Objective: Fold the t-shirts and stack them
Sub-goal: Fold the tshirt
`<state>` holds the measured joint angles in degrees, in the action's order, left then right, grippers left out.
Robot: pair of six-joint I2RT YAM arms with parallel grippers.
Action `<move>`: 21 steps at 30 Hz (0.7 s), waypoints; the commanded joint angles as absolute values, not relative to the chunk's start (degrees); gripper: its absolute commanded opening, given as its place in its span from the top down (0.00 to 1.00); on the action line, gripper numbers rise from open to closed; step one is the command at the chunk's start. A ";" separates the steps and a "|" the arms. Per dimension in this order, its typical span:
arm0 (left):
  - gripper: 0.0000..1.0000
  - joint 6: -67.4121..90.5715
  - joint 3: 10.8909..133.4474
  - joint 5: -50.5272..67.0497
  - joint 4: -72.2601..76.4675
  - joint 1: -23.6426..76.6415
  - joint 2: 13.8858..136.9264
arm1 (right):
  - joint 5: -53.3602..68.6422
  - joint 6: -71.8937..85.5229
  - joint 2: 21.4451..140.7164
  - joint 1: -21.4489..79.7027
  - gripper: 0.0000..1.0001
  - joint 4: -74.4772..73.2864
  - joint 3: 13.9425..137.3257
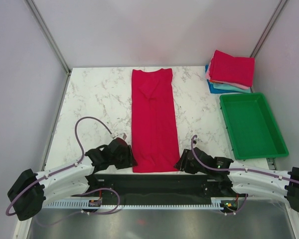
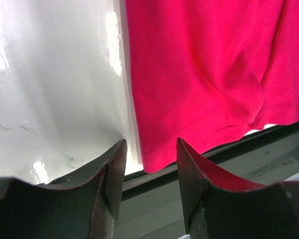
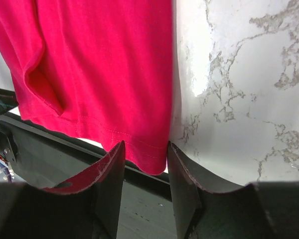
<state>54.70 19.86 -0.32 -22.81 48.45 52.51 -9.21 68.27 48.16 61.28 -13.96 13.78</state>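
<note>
Right now the crimson t-shirt (image 1: 154, 119) lies in a long strip down the marble table (image 1: 99, 94), its hem at the near edge. The left gripper (image 2: 150, 149) and the right gripper (image 3: 144, 149) each stand half-open astride a hem corner, not pinching the cloth.

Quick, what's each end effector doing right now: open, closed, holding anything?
Left end effector: open, astride a hem corner of the red t-shirt, not clamped.
Right end effector: open, astride the other hem corner, not clamped.
</note>
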 commanded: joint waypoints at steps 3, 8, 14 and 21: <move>0.48 56.95 18.63 1.93 -26.46 49.39 51.50 | -11.60 67.24 49.83 61.44 0.53 -18.81 12.57; 0.55 57.57 18.37 2.72 -26.02 49.92 52.64 | -11.69 67.24 49.57 61.44 0.56 -18.72 12.39; 0.74 57.13 16.88 3.87 -21.63 50.45 54.40 | -11.78 66.97 48.78 61.44 0.64 -18.63 11.95; 0.98 57.04 18.45 4.66 -22.84 50.54 51.95 | -11.78 66.80 47.29 61.52 1.00 -19.16 11.95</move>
<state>56.55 18.31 4.43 -21.30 50.02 53.58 -10.50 67.48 47.48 61.30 -15.35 13.10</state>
